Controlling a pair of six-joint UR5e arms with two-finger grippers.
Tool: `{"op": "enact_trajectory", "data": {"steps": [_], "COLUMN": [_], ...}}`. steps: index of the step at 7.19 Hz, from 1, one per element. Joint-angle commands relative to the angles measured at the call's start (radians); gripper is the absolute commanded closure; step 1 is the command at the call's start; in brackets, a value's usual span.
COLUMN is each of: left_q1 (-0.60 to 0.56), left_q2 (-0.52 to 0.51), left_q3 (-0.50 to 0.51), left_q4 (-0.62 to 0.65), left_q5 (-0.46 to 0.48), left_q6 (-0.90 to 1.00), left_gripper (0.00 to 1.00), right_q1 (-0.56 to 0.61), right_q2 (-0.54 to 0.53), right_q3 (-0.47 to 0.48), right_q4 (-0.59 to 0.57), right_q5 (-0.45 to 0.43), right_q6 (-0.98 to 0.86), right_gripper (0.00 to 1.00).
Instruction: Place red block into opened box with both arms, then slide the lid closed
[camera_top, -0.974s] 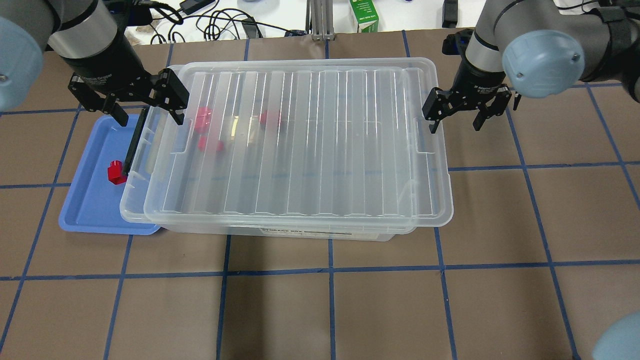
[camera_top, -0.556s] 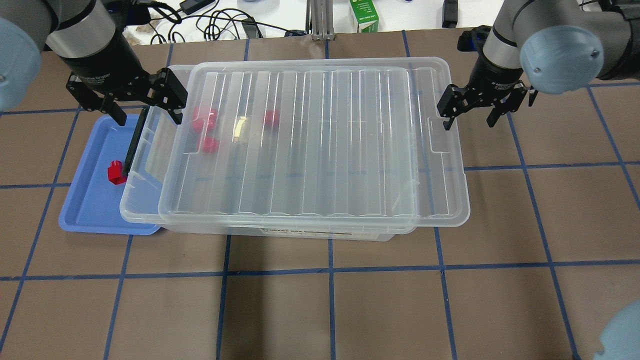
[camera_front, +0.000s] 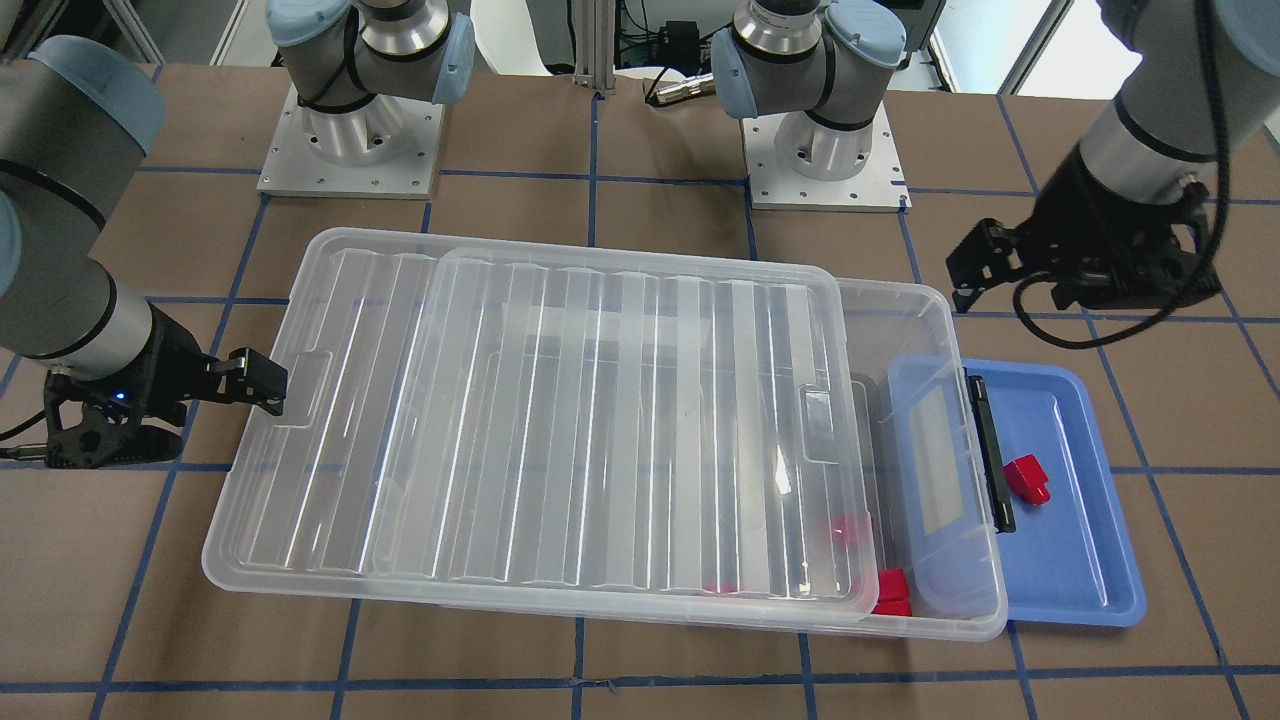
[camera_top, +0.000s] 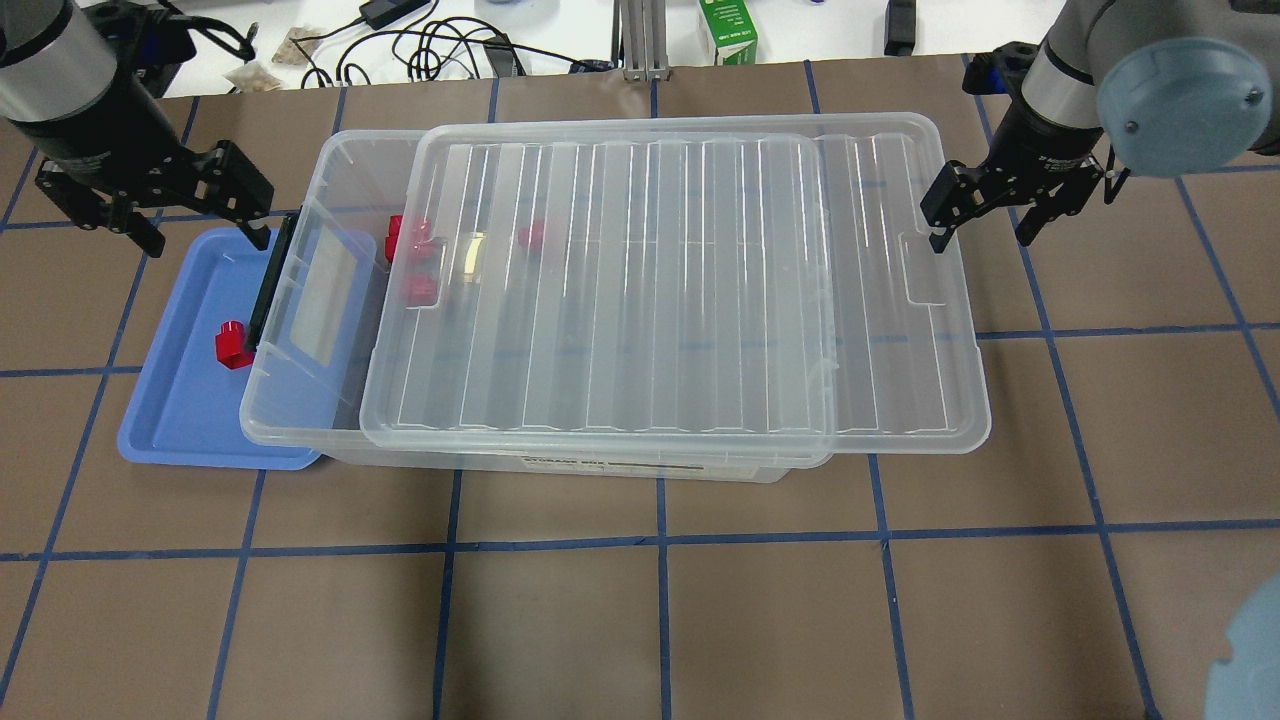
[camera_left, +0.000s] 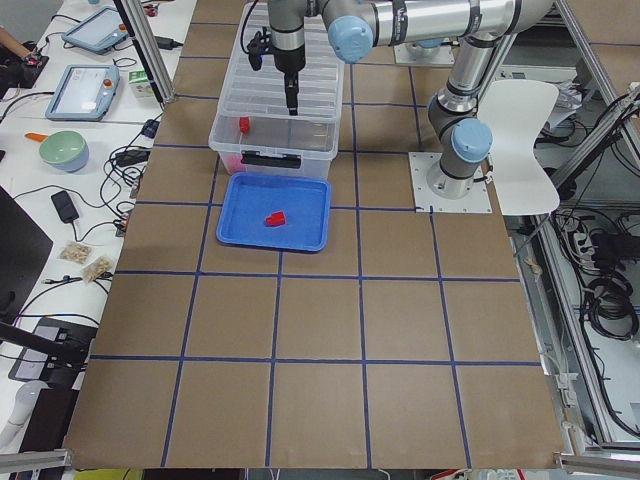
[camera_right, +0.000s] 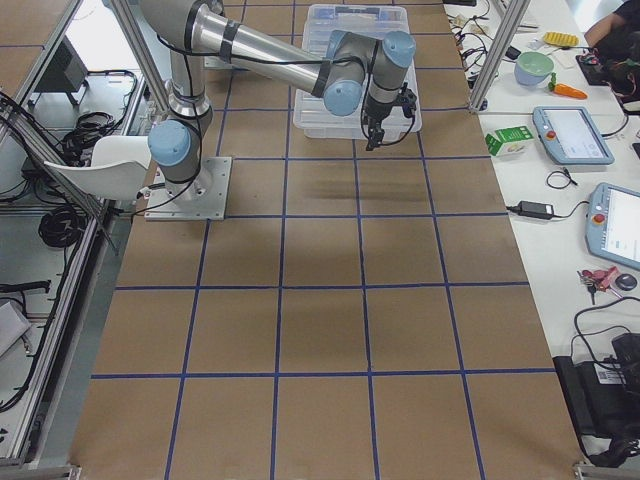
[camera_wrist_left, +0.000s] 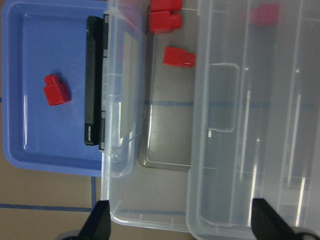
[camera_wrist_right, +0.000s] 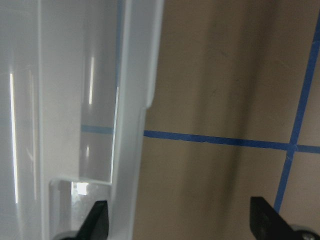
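Note:
One red block (camera_top: 232, 344) lies on the blue tray (camera_top: 180, 410), beside the black bar (camera_top: 268, 280) on the box's left end. Several more red blocks (camera_top: 420, 290) sit inside the clear box (camera_top: 262, 405). The ribbed lid (camera_top: 650, 300) rests on the box, shifted right, so the box's left end is uncovered and the lid overhangs on the right. My left gripper (camera_top: 205, 235) hangs open over the tray's far end, holding nothing. My right gripper (camera_top: 980, 238) is open at the lid's right rim, one finger (camera_top: 937, 235) against that rim by the tab.
A green carton (camera_top: 728, 30) and loose cables (camera_top: 440, 45) lie beyond the table's far edge. The tray (camera_front: 1080, 560) is tucked partly under the box. Both arm bases (camera_front: 350, 140) stand behind the box. Brown paper with blue tape lines (camera_top: 660, 540) covers the table.
The lid has slid to the right, uncovering the box's left end. My right gripper moved right with it. My left gripper drew back left, off the lid and over the tray.

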Motion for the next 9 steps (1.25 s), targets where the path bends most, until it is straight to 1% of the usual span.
{"op": "enact_trajectory", "data": {"steps": [1,2,4,5,7,8,9], "left_q1": [0.162,0.2,0.237,0.242,0.242,0.242,0.242], "left_q2": [-0.089,-0.135,-0.23,-0.259,-0.333,-0.375,-0.406], "left_q3": [-0.021,-0.038,-0.096,-0.13,-0.148,-0.151,-0.148], "left_q4": [0.082,0.165,0.329,0.4,0.471,0.541,0.56], "left_q5": [-0.004,-0.007,-0.011,-0.041,-0.047,-0.088,-0.09], "left_q6": [0.165,0.171,0.17,0.17,0.167,0.162,0.155], "left_gripper": [0.0,0.0,0.0,0.0,0.0,0.0,0.0], "right_q1": [-0.041,-0.064,-0.089,-0.101,-0.127,-0.132,-0.132], "right_q2": [0.001,0.001,-0.001,-0.001,-0.001,0.001,0.001], "right_q3": [-0.004,-0.002,-0.004,-0.004,-0.004,-0.004,-0.004], "right_q4": [0.001,0.001,0.001,0.001,-0.002,-0.004,-0.004], "right_q5": [-0.03,-0.031,-0.04,-0.039,-0.042,-0.056,-0.056], "right_q6": [-0.062,-0.092,-0.131,-0.132,-0.168,-0.171,-0.174], "right_gripper": [0.0,0.0,0.0,0.0,0.0,0.0,0.0]}}
